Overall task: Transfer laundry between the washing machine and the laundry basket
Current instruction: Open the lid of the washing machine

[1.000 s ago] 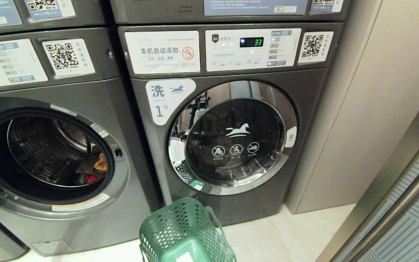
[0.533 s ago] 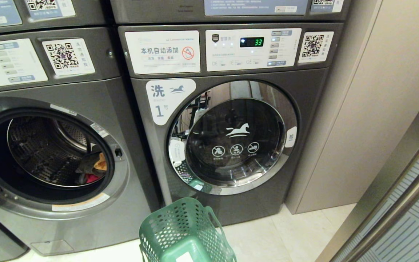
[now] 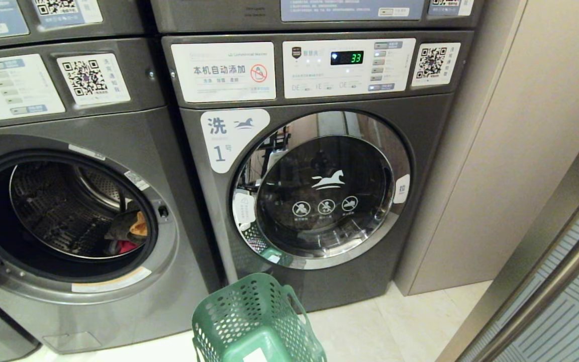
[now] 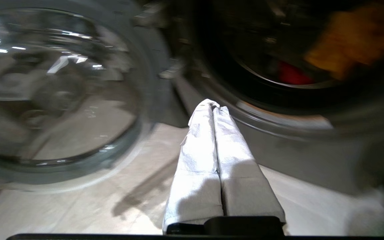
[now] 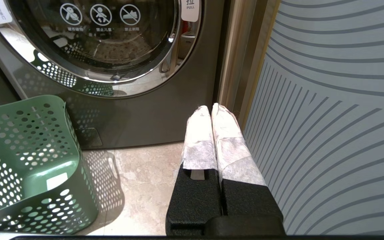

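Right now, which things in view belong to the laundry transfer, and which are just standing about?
Job:
open left washer
clothes in its drum
green laundry basket
left gripper, shut

Bystanders:
closed washer number 1
right gripper, shut
striped panel

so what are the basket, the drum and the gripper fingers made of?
Basket: looks like moulded green plastic, matt, with punched round holes.
Drum: probably stainless steel, shiny, perforated and ribbed.
Left gripper fingers: wrapped in a white fabric-like covering, creased; what lies under it can't be seen.

Open washing machine (image 3: 68, 221) sits at 9 o'clock with laundry (image 3: 128, 229) in its drum, closed washer (image 3: 314, 176) dead centre, laundry basket (image 3: 257, 322) on the floor (image 3: 400, 322) at 6.
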Robot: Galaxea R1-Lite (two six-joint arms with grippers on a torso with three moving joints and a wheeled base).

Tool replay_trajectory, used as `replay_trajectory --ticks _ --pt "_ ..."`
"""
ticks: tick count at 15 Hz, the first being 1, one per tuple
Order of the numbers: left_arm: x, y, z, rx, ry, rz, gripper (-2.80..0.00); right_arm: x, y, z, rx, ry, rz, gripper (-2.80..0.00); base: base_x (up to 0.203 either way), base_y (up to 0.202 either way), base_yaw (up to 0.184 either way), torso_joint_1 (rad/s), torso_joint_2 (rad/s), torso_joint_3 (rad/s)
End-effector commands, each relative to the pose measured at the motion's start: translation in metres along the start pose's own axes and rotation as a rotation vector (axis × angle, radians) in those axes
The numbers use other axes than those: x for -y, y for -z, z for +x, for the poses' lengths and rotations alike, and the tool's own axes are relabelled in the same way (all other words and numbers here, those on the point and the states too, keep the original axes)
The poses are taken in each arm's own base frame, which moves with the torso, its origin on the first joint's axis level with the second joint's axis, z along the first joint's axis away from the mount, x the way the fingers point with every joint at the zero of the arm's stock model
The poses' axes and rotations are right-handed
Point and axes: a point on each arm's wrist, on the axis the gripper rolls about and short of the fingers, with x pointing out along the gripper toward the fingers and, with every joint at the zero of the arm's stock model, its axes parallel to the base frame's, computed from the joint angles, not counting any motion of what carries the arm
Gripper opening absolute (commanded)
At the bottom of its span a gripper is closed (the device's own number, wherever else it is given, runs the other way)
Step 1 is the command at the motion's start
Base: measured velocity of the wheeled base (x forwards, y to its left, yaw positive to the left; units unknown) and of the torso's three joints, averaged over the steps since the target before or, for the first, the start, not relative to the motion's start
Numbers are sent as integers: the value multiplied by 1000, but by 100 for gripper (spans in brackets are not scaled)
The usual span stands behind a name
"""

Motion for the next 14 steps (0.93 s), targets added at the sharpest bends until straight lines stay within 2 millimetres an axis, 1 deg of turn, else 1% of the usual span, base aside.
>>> replay_trajectory --ticks 1,2,4,6,8,9,10,12,13,14 --pt "-2 24 -53 99 137 -21 -280 0 0 0 -2 -1 0 -280 0 0 0 0 0 0" --pt "-6 46 -73 117 214 -21 -280 0 0 0 -2 -1 -2 -280 0 0 0 0 0 0" --pt "-16 80 -101 150 343 -12 -280 0 0 0 -2 -1 0 -280 0 0 0 0 0 0" --pt "-25 108 -122 170 448 -3 -280 0 0 0 -2 -1 -2 -280 0 0 0 0 0 0" --pt "-27 132 -134 169 572 15 -280 0 0 0 -2 -1 0 -280 0 0 0 0 0 0" --pt "-26 142 -135 135 626 32 -280 0 0 0 -2 -1 0 -280 0 0 0 0 0 0" --pt "-24 146 -135 100 651 44 -280 0 0 0 -2 -1 0 -280 0 0 0 0 0 0" --pt "-20 147 -130 -7 676 62 -280 0 0 0 -2 -1 0 -280 0 0 0 0 0 0" --pt "-19 148 -129 -25 690 61 -280 0 0 0 -2 -1 0 -280 0 0 0 0 0 0" --pt "-20 149 -131 -7 718 54 -280 0 0 0 -2 -1 0 -280 0 0 0 0 0 0"
